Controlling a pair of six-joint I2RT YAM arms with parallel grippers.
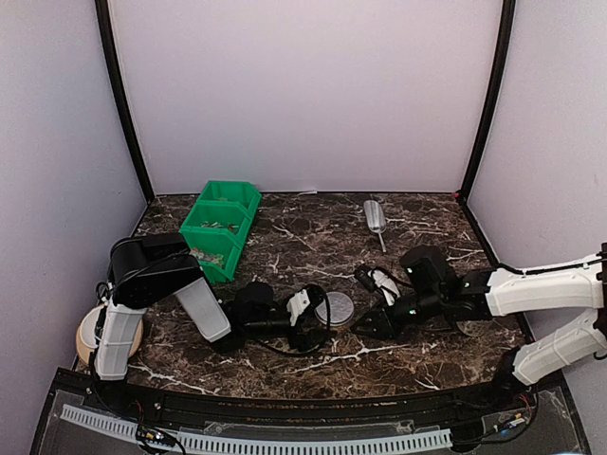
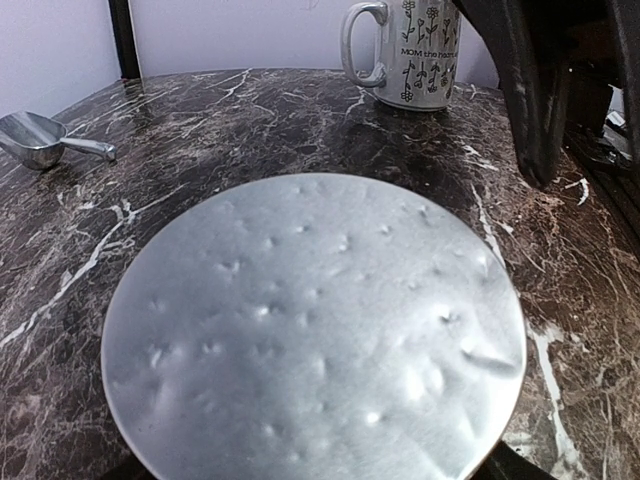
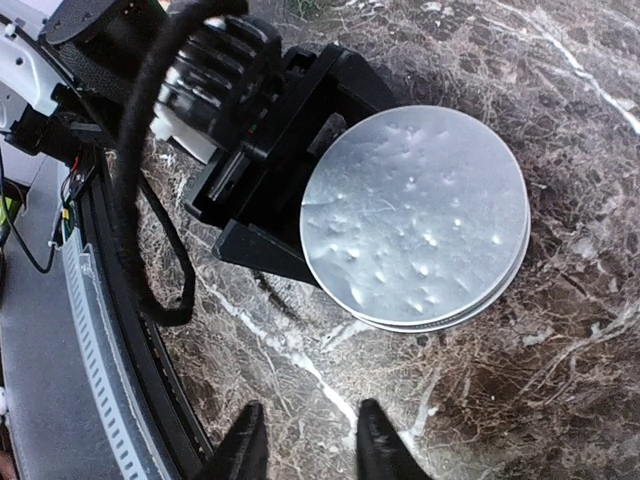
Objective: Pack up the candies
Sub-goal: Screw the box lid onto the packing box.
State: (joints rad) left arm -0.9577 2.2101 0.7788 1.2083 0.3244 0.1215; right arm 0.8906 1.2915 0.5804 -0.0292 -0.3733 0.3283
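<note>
The candies (image 1: 220,226) show only as tiny pale pieces inside the green bin (image 1: 224,227) at the back left. A small round tub with a dimpled silvery lid (image 3: 415,215) stands on the marble in the middle. My left gripper (image 1: 322,313) is shut on it, one black finger on each side. The lid (image 2: 310,330) fills the left wrist view and hides those fingers. My right gripper (image 3: 310,450) is open just right of the tub, over bare marble, with nothing between its fingertips (image 3: 245,450).
A metal scoop (image 1: 375,218) lies at the back right of the table. A white mug with flower print (image 2: 415,50) stands beyond the tub in the left wrist view. A tan round object (image 1: 87,334) sits behind my left arm's base.
</note>
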